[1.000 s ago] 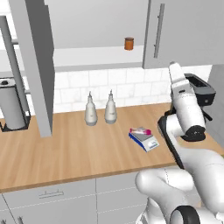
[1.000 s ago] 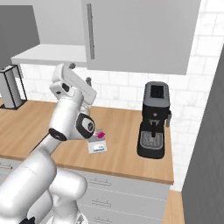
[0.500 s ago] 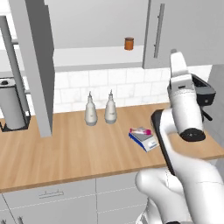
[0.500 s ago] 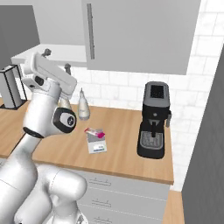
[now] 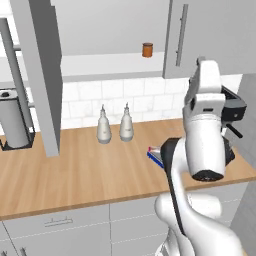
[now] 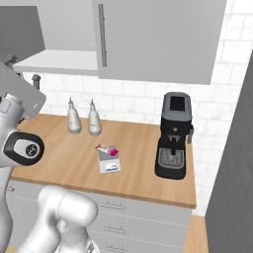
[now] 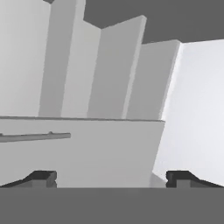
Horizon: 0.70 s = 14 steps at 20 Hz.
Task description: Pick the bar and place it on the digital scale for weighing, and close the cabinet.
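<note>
I see my hand spread wide, holding nothing, facing the cabinet. The bar lies on the scale on the worktop.

Pink-and-white bar lies flat on the scale, across the far end of its grey plate; scale's white display faces the counter's front edge. Grey wall cabinet: left door swung open, right door shut.
</note>
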Tool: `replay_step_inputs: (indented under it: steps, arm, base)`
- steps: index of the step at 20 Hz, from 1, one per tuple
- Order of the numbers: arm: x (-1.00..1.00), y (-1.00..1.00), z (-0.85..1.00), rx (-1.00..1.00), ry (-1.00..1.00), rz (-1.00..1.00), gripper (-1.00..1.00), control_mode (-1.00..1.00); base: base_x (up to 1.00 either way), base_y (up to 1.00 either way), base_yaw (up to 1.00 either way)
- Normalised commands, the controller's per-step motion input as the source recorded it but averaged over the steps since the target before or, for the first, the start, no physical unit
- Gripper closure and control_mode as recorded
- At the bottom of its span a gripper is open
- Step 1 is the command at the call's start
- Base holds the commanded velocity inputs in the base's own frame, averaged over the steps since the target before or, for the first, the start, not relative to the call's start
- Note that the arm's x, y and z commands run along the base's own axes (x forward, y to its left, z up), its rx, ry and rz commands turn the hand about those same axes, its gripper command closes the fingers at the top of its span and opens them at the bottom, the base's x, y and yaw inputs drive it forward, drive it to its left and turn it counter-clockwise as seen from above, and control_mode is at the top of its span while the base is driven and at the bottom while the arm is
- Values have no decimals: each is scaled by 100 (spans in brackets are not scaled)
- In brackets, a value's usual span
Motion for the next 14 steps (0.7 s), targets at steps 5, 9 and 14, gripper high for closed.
replay_step_inputs:
  steps: [5, 9, 14]
  arm:
    - [-76, 58, 5, 5, 0, 12, -100, -100]
    - [-64, 59, 18, -22, 6, 5, -100, -100]
    - [-50, 91, 1, -10, 11, 0, -100, -100]
  base:
    - [0, 0, 0]
    - [0, 0, 0]
    - [0, 0, 0]
